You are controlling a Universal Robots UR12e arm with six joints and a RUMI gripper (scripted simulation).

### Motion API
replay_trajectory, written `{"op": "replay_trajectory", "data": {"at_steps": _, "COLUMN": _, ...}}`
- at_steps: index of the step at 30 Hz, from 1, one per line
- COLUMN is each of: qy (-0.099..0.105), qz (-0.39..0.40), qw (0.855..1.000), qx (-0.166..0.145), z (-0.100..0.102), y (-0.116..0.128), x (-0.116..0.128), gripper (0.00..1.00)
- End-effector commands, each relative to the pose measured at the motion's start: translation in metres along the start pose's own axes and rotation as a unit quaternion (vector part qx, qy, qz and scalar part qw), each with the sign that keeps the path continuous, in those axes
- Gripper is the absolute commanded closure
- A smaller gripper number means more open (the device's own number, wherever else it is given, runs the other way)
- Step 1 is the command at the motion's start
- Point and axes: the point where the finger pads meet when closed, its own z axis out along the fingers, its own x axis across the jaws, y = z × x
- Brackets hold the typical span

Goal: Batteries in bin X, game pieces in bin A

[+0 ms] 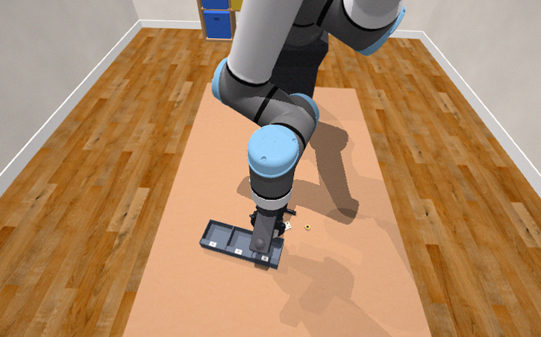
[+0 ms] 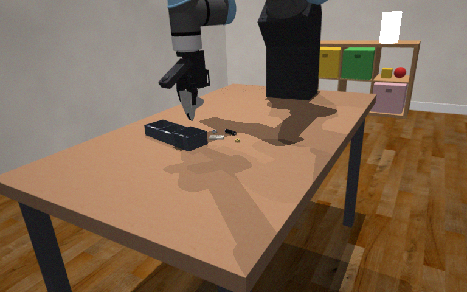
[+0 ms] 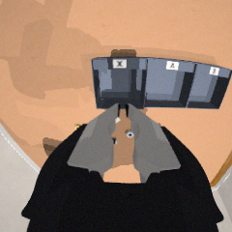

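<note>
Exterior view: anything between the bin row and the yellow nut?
Yes, in the exterior view a white domino lies flat on the table between the bin row and the yellow nut, closer to the bins.

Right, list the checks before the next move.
1. Bins upright: ok.
2. Gripper above the X bin: ok.
3. Gripper ready to grasp: not ok. It is shut, with nothing seen between its fingers.
4. Battery in X: not ok. It lies on the table beside the bins.
5. Domino in A: not ok. It lies on the table by the X end.
6. X bin free of other things: cannot tell, since the gripper hides part of its floor.
</note>
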Motion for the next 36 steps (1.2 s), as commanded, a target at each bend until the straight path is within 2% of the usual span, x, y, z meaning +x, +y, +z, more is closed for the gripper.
{"op": "replay_trajectory", "data": {"at_steps": 1, "qy": 0.004, "qz": 0.003, "qw": 1.0, "qx": 0.001, "z": 0.006, "y": -0.003, "x": 0.001, "gripper": 0.96}}
{"op": "replay_trajectory", "data": {"at_steps": 23, "qy": 0.004, "qz": 0.003, "qw": 1.0, "qx": 0.001, "z": 0.06, "y": -0.003, "x": 0.001, "gripper": 0.96}}
{"op": "replay_trajectory", "data": {"at_steps": 36, "qy": 0.004, "qz": 0.004, "qw": 1.0, "qx": 0.002, "z": 0.059, "y": -0.003, "x": 0.002, "gripper": 0.96}}
